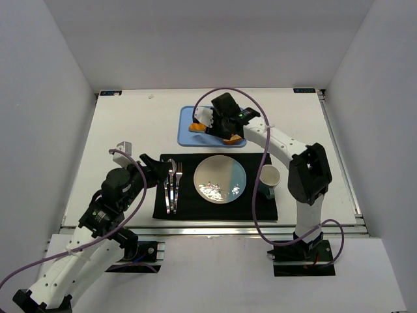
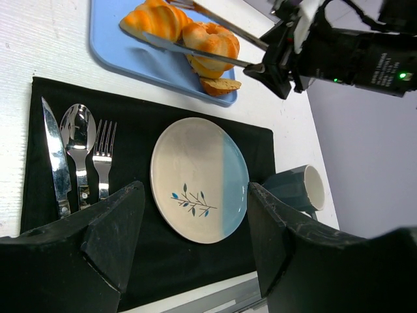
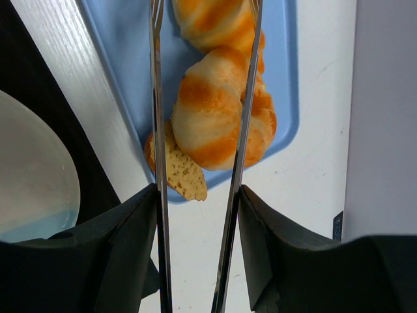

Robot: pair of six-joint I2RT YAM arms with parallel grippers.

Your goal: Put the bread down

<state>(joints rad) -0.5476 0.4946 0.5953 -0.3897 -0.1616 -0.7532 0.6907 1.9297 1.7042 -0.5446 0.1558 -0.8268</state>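
The right tool point(image 3: 195, 163) reaches over the blue tray point(image 1: 187, 134) at the back of the worktop point(image 1: 124, 124). Its long metal tongs point(image 3: 156, 130) stand partly apart on either side of a round striped bun point(image 3: 212, 124), not squeezing it. The bread point(image 2: 153, 19) lies on the same tray, just beside the bun. A small brown slice point(image 3: 176, 166) lies at the tray's near edge. The left tool point(image 2: 195, 248) hovers wide and empty over the black mat point(image 2: 130, 117) holding the plate point(image 2: 199, 179).

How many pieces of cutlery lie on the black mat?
3. All lie side by side on the left part of the black mat, left of the plate: the knife outermost, the spoon in the middle, the fork nearest the plate.
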